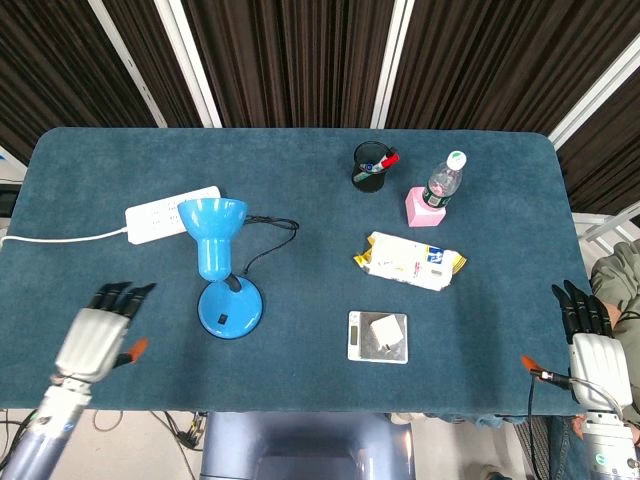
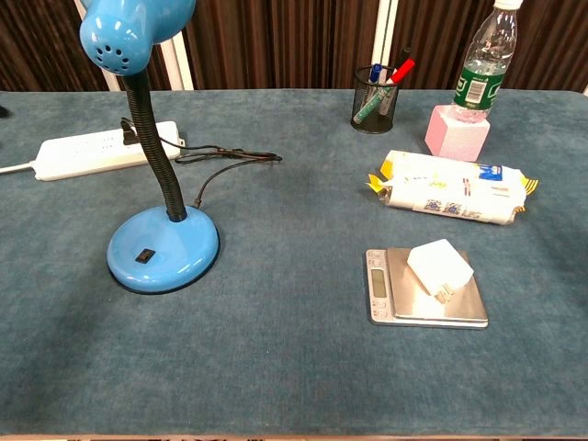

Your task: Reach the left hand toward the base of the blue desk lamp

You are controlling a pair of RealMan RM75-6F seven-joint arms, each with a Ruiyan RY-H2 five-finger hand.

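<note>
Bare blue cloth (image 1: 150, 300) between left hand (image 1: 97, 336) and lamp base (image 1: 230, 310), at three o'clock of the hand; nothing lying across that lane. Overhanging the base at twelve o'clock: lamp shade (image 1: 212, 228) on its black neck (image 2: 158, 165). Farther toward twelve, power strip (image 1: 171, 213) and black cord (image 1: 268, 236) trailing to one o'clock of the base. At three o'clock of the base, open cloth up to the scale (image 1: 377, 337) bearing a white adapter (image 2: 439, 266). Right hand (image 1: 592, 350) well apart at the table's right edge.

Head view looks steeply down; chest view faces forward, low, sharing the table (image 1: 300, 200).
</note>
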